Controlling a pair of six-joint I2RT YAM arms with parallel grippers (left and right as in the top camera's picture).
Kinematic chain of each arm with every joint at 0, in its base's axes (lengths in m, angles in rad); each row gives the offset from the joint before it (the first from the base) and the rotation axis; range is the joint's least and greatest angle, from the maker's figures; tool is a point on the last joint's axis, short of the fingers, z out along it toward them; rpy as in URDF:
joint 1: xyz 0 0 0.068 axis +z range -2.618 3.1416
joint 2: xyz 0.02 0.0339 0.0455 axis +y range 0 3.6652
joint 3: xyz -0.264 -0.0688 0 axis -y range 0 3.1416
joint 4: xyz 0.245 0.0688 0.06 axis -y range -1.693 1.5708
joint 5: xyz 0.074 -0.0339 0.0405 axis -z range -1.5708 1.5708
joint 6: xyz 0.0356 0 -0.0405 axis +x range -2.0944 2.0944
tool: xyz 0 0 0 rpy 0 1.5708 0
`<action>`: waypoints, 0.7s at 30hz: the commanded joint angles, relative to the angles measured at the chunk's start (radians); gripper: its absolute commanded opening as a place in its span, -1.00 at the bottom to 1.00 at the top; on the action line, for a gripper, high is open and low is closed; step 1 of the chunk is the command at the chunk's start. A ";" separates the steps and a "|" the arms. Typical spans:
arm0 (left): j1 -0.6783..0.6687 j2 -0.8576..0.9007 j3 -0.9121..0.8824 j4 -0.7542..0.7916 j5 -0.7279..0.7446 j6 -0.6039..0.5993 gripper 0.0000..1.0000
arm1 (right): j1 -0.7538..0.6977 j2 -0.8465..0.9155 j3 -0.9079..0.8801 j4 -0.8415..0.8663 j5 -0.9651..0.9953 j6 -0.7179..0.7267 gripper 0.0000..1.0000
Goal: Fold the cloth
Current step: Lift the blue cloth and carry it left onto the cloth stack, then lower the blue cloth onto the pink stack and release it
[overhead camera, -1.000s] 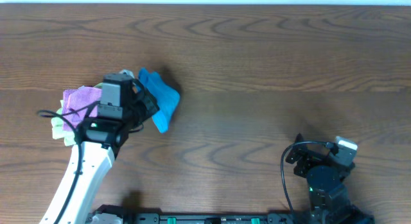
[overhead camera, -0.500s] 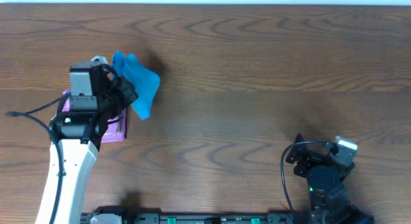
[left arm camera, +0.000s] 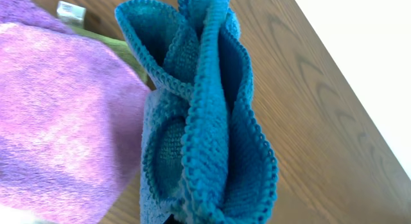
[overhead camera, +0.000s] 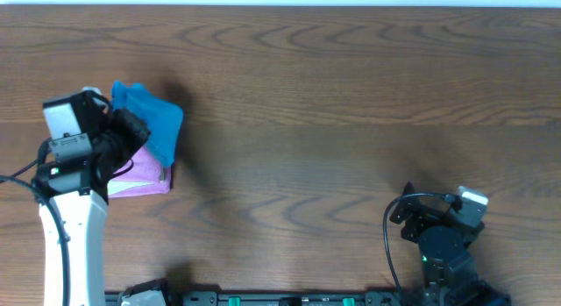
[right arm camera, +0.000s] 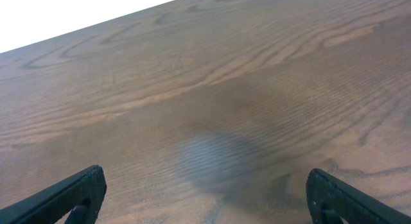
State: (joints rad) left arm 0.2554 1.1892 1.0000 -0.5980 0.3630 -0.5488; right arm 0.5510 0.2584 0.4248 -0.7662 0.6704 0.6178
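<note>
The sky-blue cloth (overhead camera: 151,122) hangs bunched in folds from my left gripper (overhead camera: 130,129), which is shut on it at the table's left side, above the purple cloth. In the left wrist view the cloth (left arm camera: 205,121) fills the centre and hides my fingers. My right gripper (right arm camera: 205,198) stands open over bare wood, far from the cloth, at the front right of the table (overhead camera: 436,236).
A purple cloth (overhead camera: 140,174) lies under the left gripper, seen also in the left wrist view (left arm camera: 58,115). A light green cloth edge (left arm camera: 119,47) and a small white tag (left arm camera: 70,11) show beyond it. The table's far edge (overhead camera: 351,6) runs along the top.
My left arm has carried the blue cloth leftward and a little toward the table's far side, over the purple cloth. The right arm has not moved.
</note>
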 commanded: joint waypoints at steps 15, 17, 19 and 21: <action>0.074 -0.029 0.026 -0.029 0.004 0.041 -0.89 | -0.006 -0.007 -0.005 -0.002 0.018 0.010 0.99; 0.074 -0.029 0.026 -0.054 -0.035 0.059 -0.88 | -0.006 -0.007 -0.005 -0.002 0.017 0.010 0.98; 0.074 -0.029 0.026 -0.072 -0.071 0.074 -0.88 | -0.006 -0.007 -0.005 -0.002 0.018 0.010 0.98; 0.074 -0.029 0.026 -0.084 -0.108 0.082 -0.88 | -0.006 -0.007 -0.005 -0.002 0.017 0.010 0.99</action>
State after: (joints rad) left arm 0.3244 1.1751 1.0000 -0.6716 0.3305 -0.5083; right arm 0.5507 0.2584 0.4248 -0.7662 0.6708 0.6178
